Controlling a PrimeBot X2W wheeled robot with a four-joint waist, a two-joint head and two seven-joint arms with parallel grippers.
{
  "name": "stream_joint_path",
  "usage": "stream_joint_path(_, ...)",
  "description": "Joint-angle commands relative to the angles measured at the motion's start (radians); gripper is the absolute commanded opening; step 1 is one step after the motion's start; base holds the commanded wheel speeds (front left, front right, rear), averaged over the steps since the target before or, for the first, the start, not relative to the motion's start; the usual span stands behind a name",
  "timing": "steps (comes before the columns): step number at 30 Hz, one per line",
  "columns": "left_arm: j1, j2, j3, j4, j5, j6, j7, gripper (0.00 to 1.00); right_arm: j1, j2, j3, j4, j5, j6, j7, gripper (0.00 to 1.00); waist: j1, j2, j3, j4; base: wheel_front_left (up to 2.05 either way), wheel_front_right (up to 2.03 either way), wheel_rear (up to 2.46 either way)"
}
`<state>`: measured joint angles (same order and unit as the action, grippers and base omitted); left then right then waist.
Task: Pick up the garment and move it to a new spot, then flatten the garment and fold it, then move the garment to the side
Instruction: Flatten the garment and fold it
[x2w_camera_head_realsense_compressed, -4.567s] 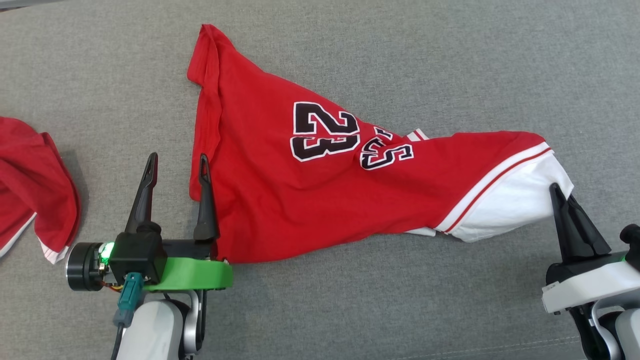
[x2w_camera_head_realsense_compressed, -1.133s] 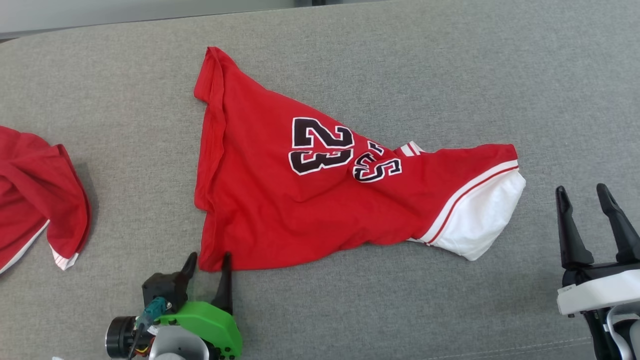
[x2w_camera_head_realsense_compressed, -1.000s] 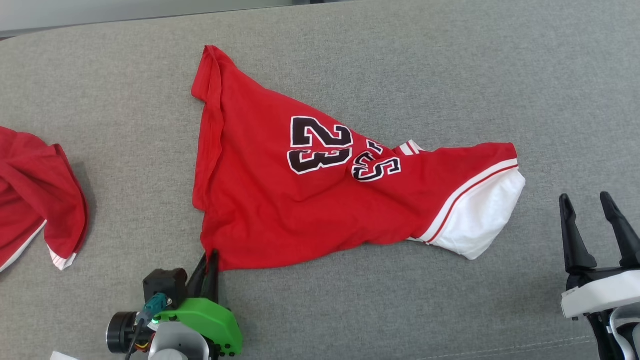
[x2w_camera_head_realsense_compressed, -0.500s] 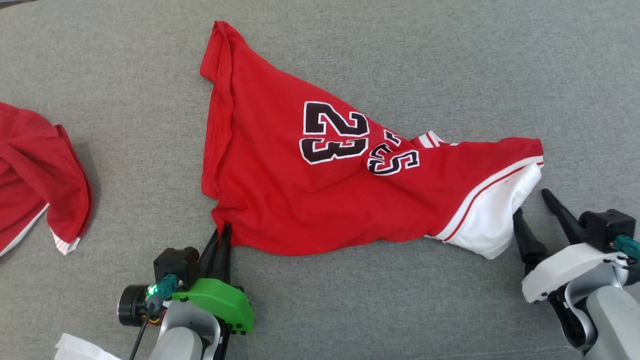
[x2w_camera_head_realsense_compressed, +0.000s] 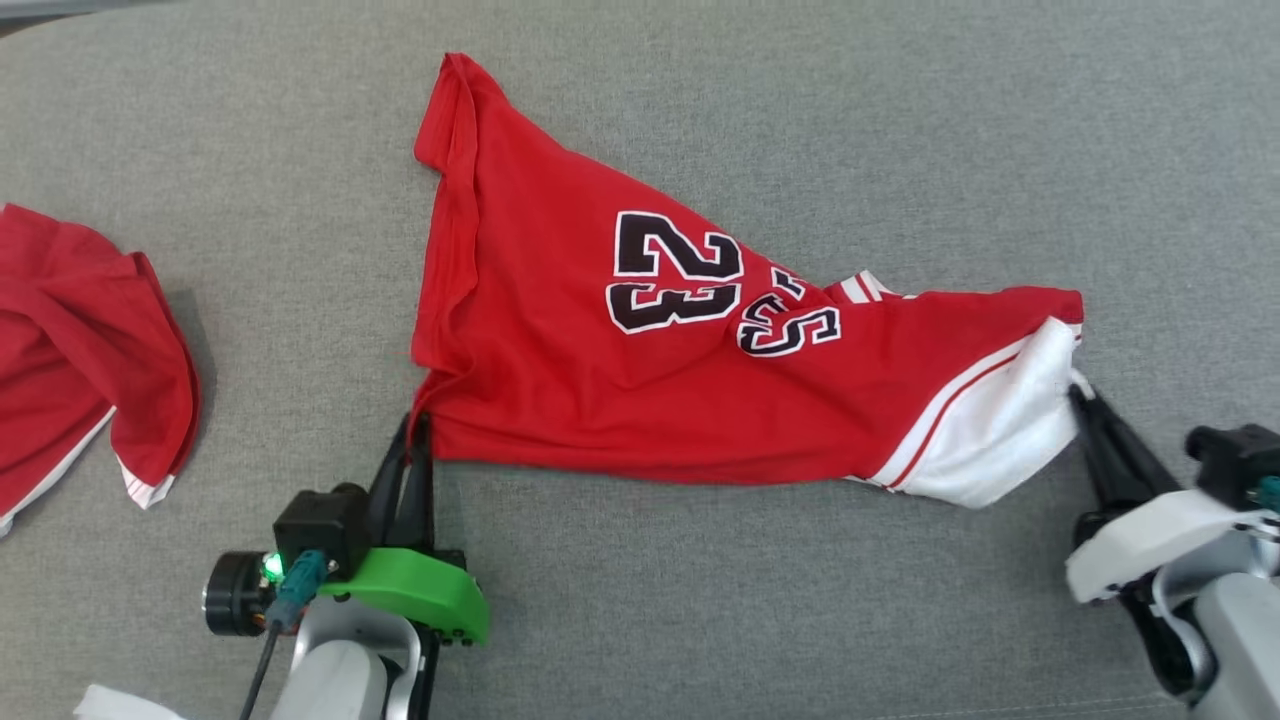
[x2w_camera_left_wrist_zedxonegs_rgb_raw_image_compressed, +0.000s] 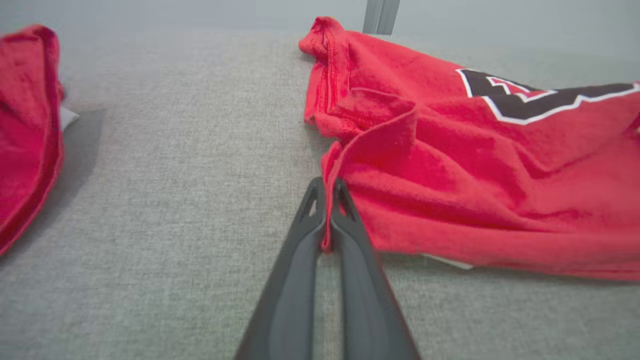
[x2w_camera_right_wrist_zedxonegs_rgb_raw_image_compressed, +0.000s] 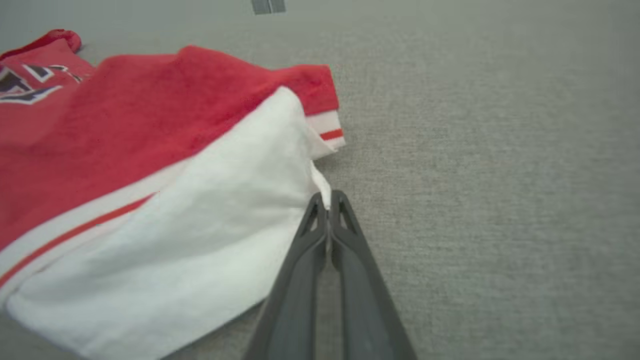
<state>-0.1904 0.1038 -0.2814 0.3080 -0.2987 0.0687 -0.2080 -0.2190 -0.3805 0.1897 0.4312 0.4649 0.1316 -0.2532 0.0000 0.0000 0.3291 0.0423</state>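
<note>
A red jersey (x2w_camera_head_realsense_compressed: 620, 370) with a black "23" and a white sleeve lies stretched across the grey surface (x2w_camera_head_realsense_compressed: 800, 120). My left gripper (x2w_camera_head_realsense_compressed: 415, 425) is shut on the jersey's near left corner; the left wrist view shows red cloth (x2w_camera_left_wrist_zedxonegs_rgb_raw_image_compressed: 450, 165) pinched between the fingers at the left gripper's tips (x2w_camera_left_wrist_zedxonegs_rgb_raw_image_compressed: 327, 187). My right gripper (x2w_camera_head_realsense_compressed: 1080, 395) is shut on the white sleeve's edge; in the right wrist view the white cloth (x2w_camera_right_wrist_zedxonegs_rgb_raw_image_compressed: 200, 215) is caught at the right gripper's tips (x2w_camera_right_wrist_zedxonegs_rgb_raw_image_compressed: 327, 200). The cloth runs taut between the two grips along its near edge.
A second red garment (x2w_camera_head_realsense_compressed: 80, 340) with white trim lies crumpled at the left edge, also seen in the left wrist view as a red garment (x2w_camera_left_wrist_zedxonegs_rgb_raw_image_compressed: 25, 135). A scrap of white (x2w_camera_head_realsense_compressed: 110, 705) shows at the bottom left corner. Grey surface stretches beyond the jersey.
My left gripper has shut on the jersey's near left corner. My right gripper moved in from the right and shut on the white sleeve's edge, and the near hem has pulled straight.
</note>
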Motion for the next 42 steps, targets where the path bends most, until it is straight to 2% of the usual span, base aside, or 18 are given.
stream_joint_path(1,0.006,0.014,0.006,-0.025,0.013,0.011,-0.012,0.0,0.02,-0.007,-0.038,-0.033,-0.003,-0.002,-0.009,0.0,0.0,0.0,-0.026,-0.006,0.0,0.0,0.0)
stream_joint_path(7,0.026,0.057,0.018,-0.232,0.064,0.047,-0.038,0.0,0.097,0.017,-0.236,-0.28,-0.065,-0.002,-0.012,0.0,0.0,0.0,-0.089,-0.026,0.0,0.0,0.0)
stream_joint_path(13,-0.022,0.116,0.019,-0.488,0.13,0.059,-0.013,0.0,0.094,0.02,-0.379,-0.545,-0.141,-0.002,-0.012,0.0,0.0,0.0,-0.151,-0.041,0.0,0.0,0.0)
stream_joint_path(19,-0.132,0.175,0.051,-0.701,0.186,0.06,0.055,0.0,-0.021,-0.049,-0.494,-0.754,-0.181,-0.002,0.028,0.0,0.0,0.0,-0.203,-0.057,0.0,0.0,0.0)
stream_joint_path(25,-0.286,0.213,0.084,-0.805,0.197,0.037,0.116,0.0,-0.185,-0.129,-0.553,-0.836,-0.151,-0.002,0.106,0.0,0.0,0.0,-0.218,-0.069,0.0,0.0,0.0)
stream_joint_path(29,-0.377,0.218,0.089,-0.789,0.167,0.013,0.154,0.0,-0.269,-0.172,-0.531,-0.799,-0.111,-0.002,0.152,0.0,0.0,0.0,-0.203,-0.073,0.0,0.0,0.0)
stream_joint_path(33,-0.475,0.195,0.084,-0.691,0.11,-0.017,0.169,0.0,-0.355,-0.208,-0.477,-0.72,-0.071,-0.002,0.172,0.0,0.0,0.0,-0.162,-0.072,0.0,0.0,0.0)
stream_joint_path(37,-0.604,0.158,0.086,-0.501,0.042,-0.05,0.145,0.0,-0.476,-0.241,-0.388,-0.601,-0.039,-0.002,0.163,0.0,0.0,0.0,-0.103,-0.069,0.0,0.0,0.0)
stream_joint_path(42,-0.819,0.108,0.088,-0.176,0.008,-0.087,0.058,0.0,-0.709,-0.261,-0.265,-0.408,-0.021,-0.002,0.129,0.0,0.0,0.0,-0.035,-0.062,0.0,0.0,0.0)
